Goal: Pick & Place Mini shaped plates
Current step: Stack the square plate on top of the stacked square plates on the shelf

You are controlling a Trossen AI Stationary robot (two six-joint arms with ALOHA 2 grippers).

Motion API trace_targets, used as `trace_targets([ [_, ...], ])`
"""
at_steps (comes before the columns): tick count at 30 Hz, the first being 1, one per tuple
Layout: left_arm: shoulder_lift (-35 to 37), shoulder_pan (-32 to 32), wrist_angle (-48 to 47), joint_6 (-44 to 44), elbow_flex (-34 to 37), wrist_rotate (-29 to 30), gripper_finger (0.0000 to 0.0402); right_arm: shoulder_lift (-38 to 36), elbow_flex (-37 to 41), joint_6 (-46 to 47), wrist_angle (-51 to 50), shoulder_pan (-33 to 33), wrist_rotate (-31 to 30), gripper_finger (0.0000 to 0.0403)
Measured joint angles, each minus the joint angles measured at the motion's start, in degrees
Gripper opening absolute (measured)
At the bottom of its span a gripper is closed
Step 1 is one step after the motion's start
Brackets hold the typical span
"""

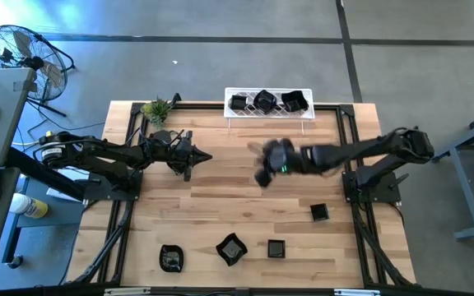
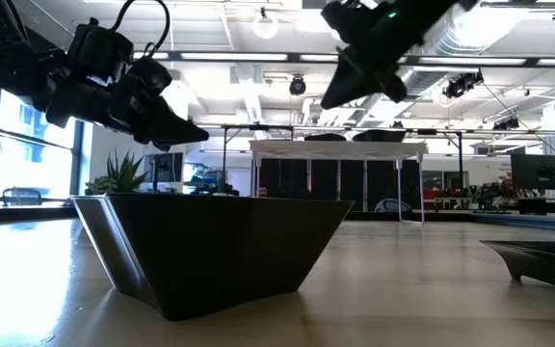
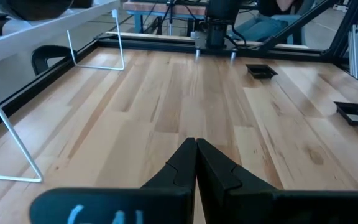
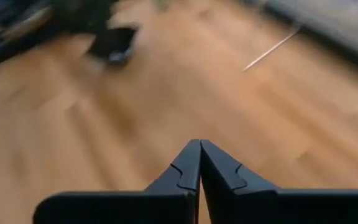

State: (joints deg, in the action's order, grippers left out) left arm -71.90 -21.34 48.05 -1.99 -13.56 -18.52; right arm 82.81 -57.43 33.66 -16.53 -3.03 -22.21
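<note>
Hovering above the middle of the tabletop (image 1: 220, 205), the right hand (image 1: 263, 175) has its fingers pressed together and carries nothing; the left hand (image 1: 206, 157), likewise pinched tight and empty, hangs over the left part of the wood. Three small black plates (image 1: 265, 101) sit on the white wire rack (image 1: 268, 115) at the far edge. Four more lie along the near side: one (image 1: 171, 257), another (image 1: 232, 248), a square one (image 1: 276, 247) and one (image 1: 319, 213) toward the right.
</note>
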Motion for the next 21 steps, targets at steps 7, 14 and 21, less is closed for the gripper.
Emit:
trace_targets([
  [7, 0.0, 0.0, 0.3, -0.6, 0.0, 0.1, 0.0005, 0.0, 2.0, 7.6, -1.7, -12.4, 1.2, 0.0016],
  [14, 0.0, 0.0, 0.3, -0.9, 0.0, 1.6, 0.0005, 0.2, 2.0, 13.8, -2.8, -20.0, 4.3, 0.0060],
  [21, 0.0, 0.0, -0.3, -2.3, 0.0, 1.7, 0.0005, 4.2, 2.0, 15.0, -4.2, -25.0, 12.7, 0.0112],
])
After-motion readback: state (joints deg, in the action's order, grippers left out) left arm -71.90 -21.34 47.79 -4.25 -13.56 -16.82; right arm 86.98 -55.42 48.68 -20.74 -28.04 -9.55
